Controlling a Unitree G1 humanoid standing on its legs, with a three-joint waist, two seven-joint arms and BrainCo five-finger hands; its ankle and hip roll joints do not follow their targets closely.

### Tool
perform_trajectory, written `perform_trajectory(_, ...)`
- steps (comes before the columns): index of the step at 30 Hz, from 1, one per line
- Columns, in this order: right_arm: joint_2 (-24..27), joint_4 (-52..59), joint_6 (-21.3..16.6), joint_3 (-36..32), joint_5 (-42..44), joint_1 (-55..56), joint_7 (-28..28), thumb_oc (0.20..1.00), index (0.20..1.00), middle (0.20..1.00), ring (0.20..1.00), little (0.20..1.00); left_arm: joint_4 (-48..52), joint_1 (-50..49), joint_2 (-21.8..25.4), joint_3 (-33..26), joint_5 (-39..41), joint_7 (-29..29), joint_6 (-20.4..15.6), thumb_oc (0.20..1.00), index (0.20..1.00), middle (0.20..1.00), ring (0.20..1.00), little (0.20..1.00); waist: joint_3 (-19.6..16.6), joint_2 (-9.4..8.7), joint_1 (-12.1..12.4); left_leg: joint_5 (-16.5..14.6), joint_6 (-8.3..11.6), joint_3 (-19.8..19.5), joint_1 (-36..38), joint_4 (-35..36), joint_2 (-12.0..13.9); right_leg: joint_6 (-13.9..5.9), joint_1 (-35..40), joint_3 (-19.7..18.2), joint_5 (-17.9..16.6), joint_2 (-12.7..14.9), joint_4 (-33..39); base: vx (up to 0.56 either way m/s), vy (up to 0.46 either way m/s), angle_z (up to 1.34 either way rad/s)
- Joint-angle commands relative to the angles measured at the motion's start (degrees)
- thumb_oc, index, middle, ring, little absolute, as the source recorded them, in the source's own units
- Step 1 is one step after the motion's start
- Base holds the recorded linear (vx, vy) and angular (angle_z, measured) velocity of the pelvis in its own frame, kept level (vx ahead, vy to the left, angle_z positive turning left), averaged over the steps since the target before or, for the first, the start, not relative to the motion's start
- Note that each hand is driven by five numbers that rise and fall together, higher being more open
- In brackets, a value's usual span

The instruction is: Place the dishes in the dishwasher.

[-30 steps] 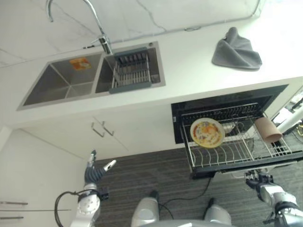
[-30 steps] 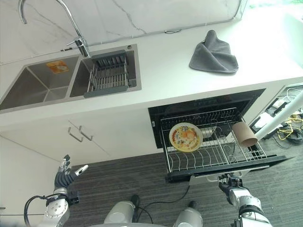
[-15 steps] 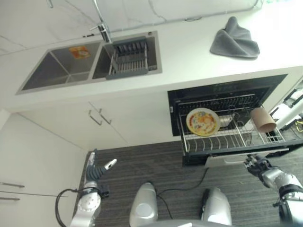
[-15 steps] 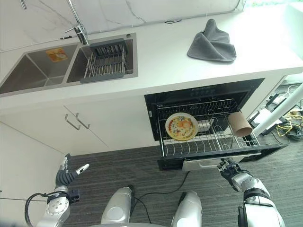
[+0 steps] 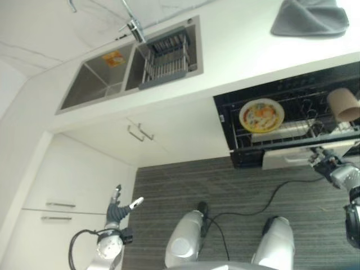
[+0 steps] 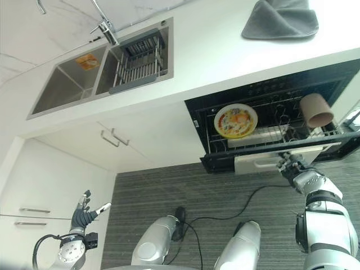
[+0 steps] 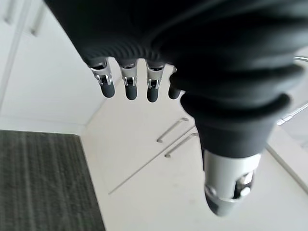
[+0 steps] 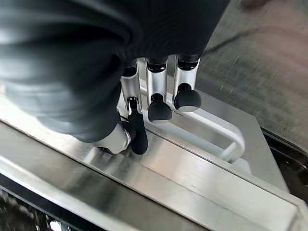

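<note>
The dishwasher drawer's front (image 8: 219,132) is pushed by the right robot hand (image 6: 289,166) — the left robot hand (image 5: 118,208) is held open, empty.

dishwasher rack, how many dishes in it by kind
plate: 1
cup: 1
pale, flat thing by the plate: hard to tell whether it's a dish, not counted
total: 2 that can be made out
</note>
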State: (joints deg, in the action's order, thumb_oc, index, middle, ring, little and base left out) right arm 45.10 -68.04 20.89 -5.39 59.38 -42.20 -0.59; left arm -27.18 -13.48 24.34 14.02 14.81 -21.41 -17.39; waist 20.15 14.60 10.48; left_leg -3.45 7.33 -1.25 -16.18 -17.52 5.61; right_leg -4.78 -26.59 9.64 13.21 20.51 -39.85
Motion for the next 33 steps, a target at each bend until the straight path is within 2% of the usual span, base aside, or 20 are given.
perform_trajectory(1,-0.6,1.1,-1.7,0.6,-1.0,-7.8,1.4,0.2,0.2,0.2,0.2,0.2,1.2,1.9,2.9,-1.1,0.6,-0.1,-2.6,1.0,1.0,1.0,1.0,1.0,1.3,-0.73,2.6,1.7,0.61,-3.9,-1.6,-0.4,1.3,-0.36,4.7,-1.3,2.1,0.9,2.0,-0.04,0.028,-0.01)
perform_trajectory(6,3.5,-0.6,-3.3,4.3,-3.7,-16.2,3.9,0.2,0.2,0.2,0.2,0.2,2.0,1.6,3.7,-1.6,1.7,2.0,-3.4,1.0,1.0,1.0,1.0,1.0,2.3,1.67,4.5,4.7,0.04,-5.0,-2.7,5.0,-1.1,0.11,1.0,-1.2,3.3,1.5,0.1,-0.04,0.017,0.08)
perform_trajectory(11,7.4,-2.6,-3.6,7.6,-6.4,-23.0,4.6,0.2,0.2,0.2,0.2,0.2,2.8,1.4,5.3,-3.3,2.7,3.6,-2.3,1.0,1.0,1.0,1.0,1.0,2.2,3.26,6.5,6.3,-0.29,-6.5,-3.5,8.3,-2.7,0.65,-1.1,-0.3,4.7,1.9,-2.0,0.01,-0.02,0.19)
perform_trajectory(12,8.0,-2.9,-3.8,8.2,-6.9,-23.9,4.5,0.2,0.2,0.2,0.2,0.2,2.7,1.2,5.6,-3.5,2.7,3.9,-2.3,1.0,1.0,1.0,1.0,1.0,1.9,3.07,6.7,5.5,-0.19,-6.7,-3.1,8.7,-3.1,0.46,-0.7,-0.3,6.5,2.2,-2.5,0.1,-0.074,0.19)
perform_trajectory(14,9.3,-3.2,-4.1,9.1,-8.1,-26.1,4.8,0.2,0.2,0.2,0.2,0.2,2.8,0.8,6.3,-4.2,2.6,4.7,-2.0,1.0,1.0,1.0,1.0,1.0,1.9,3.29,7.3,5.8,-0.2,-7.4,-3.2,9.0,-3.8,0.7,-1.0,0.1,7.3,2.5,-3.6,0.06,-0.067,0.27)
perform_trajectory(23,15.0,-3.8,-4.8,13.9,-11.6,-35.9,6.4,0.2,0.2,0.2,0.2,0.2,3.3,-2.3,9.2,-7.7,0.8,7.7,-0.5,1.0,1.0,1.0,1.0,1.0,0.7,3.49,10.1,7.6,-0.02,-9.1,-3.0,10.9,-4.5,1.36,-0.1,3.1,9.2,3.2,-6.1,0.05,-0.06,0.16)
perform_trajectory(25,15.0,-2.7,-6.4,17.7,-12.6,-39.9,4.6,0.2,0.2,0.2,0.2,0.2,2.8,-3.5,9.7,-8.4,-0.4,9.0,-1.9,1.0,1.0,1.0,1.0,1.0,0.8,3.06,10.1,7.6,-0.22,-8.8,-3.4,10.4,-4.6,1.61,-0.4,3.5,8.6,2.4,-5.4,0.05,-0.023,0.2)
perform_trajectory(27,14.5,-1.7,-7.1,18.2,-12.6,-40.0,4.4,0.2,0.2,0.2,0.2,0.2,3.0,-3.7,9.9,-9.1,-0.7,9.0,-2.7,1.0,1.0,1.0,1.0,1.0,1.1,2.53,10.1,7.5,-0.46,-8.4,-3.5,10.4,-4.4,1.52,-0.1,3.8,8.1,2.0,-4.3,0.0,0.0,0.0)
perform_trajectory(33,14.7,-1.1,-7.2,16.0,-11.6,-37.0,2.9,0.2,0.2,0.2,0.2,0.2,5.3,-3.5,11.3,-10.0,0.1,9.5,-4.0,1.0,1.0,1.0,1.0,1.0,2.0,1.17,10.4,7.1,-0.89,-8.2,-3.5,10.4,-4.0,1.03,1.6,5.1,7.0,1.5,-1.8,-0.05,-0.05,-0.08)
